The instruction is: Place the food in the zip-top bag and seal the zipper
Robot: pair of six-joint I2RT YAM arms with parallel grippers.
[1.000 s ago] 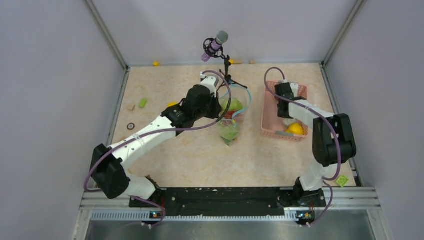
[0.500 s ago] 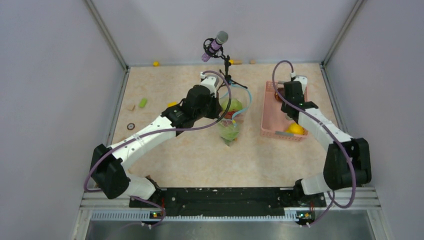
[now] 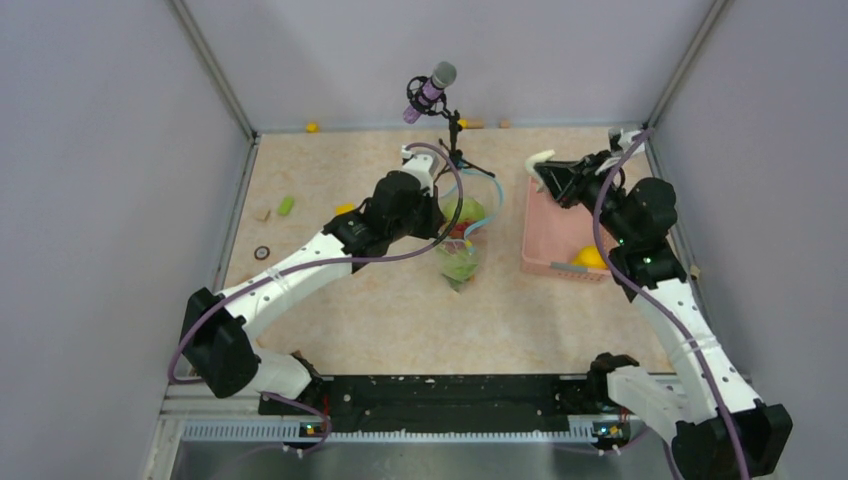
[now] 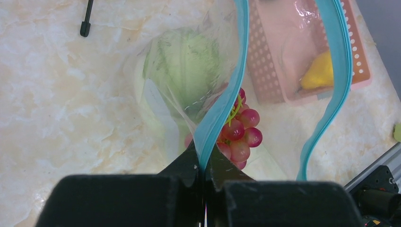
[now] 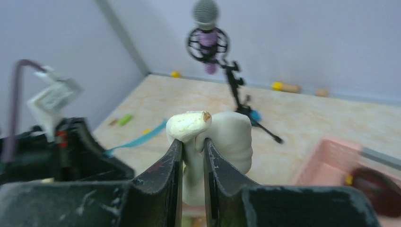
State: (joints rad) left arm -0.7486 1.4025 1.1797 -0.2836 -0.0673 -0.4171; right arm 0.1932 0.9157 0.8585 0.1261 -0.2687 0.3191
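Observation:
The clear zip-top bag (image 3: 462, 240) hangs open in the table's middle, with a pale green cabbage (image 4: 187, 64) and dark red grapes (image 4: 241, 137) inside. My left gripper (image 4: 204, 163) is shut on the bag's light blue zipper (image 4: 227, 90) and holds one side of the mouth up; it also shows in the top view (image 3: 440, 205). My right gripper (image 5: 193, 146) is shut on the white oblong vegetable (image 5: 222, 142), lifted above the pink basket's far left corner and right of the bag (image 3: 543, 162). A yellow-orange fruit (image 3: 590, 257) lies in the basket.
The pink lattice basket (image 3: 540, 250) stands right of the bag. A microphone on a black tripod (image 3: 432, 88) stands just behind the bag. Small yellow, green and tan bits lie along the back wall and at the left (image 3: 286, 205).
My right gripper has risen out of the pink basket with the white vegetable and swung to face left, toward the bag. The left arm and bag have not moved.

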